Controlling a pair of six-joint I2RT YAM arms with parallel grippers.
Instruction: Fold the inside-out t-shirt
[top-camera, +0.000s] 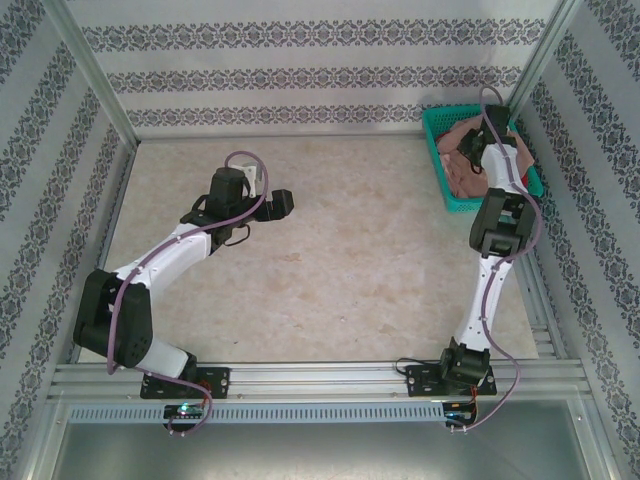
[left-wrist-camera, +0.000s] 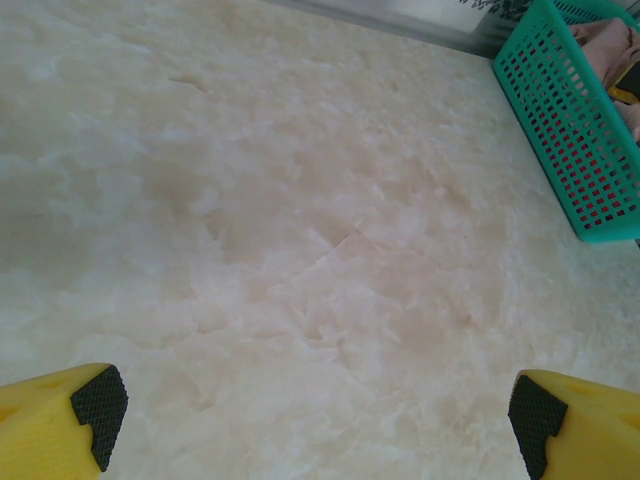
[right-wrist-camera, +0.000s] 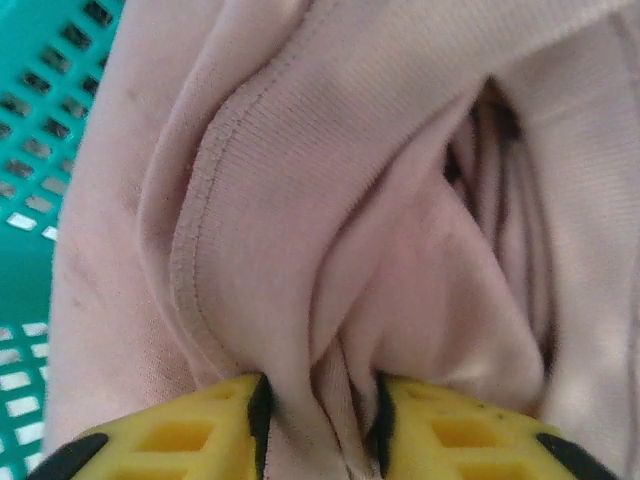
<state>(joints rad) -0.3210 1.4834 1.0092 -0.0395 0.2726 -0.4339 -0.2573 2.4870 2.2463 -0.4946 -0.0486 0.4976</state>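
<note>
- Right gripper (right-wrist-camera: 320, 425) is pinching a fold of the dusty salmon-pink cloth t-shirt (right-wrist-camera: 330, 200) (stitched seam visible), lying in the teal plastic mesh basket (top-camera: 440, 170).
- Left gripper (left-wrist-camera: 315, 420) is hovering wide open above the beige table (left-wrist-camera: 300, 200).

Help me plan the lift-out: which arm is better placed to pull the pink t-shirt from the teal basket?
Right. The right gripper is shut on a fold of the pink t-shirt inside the teal basket; the left gripper hangs open over the table, apart from the basket.
</note>
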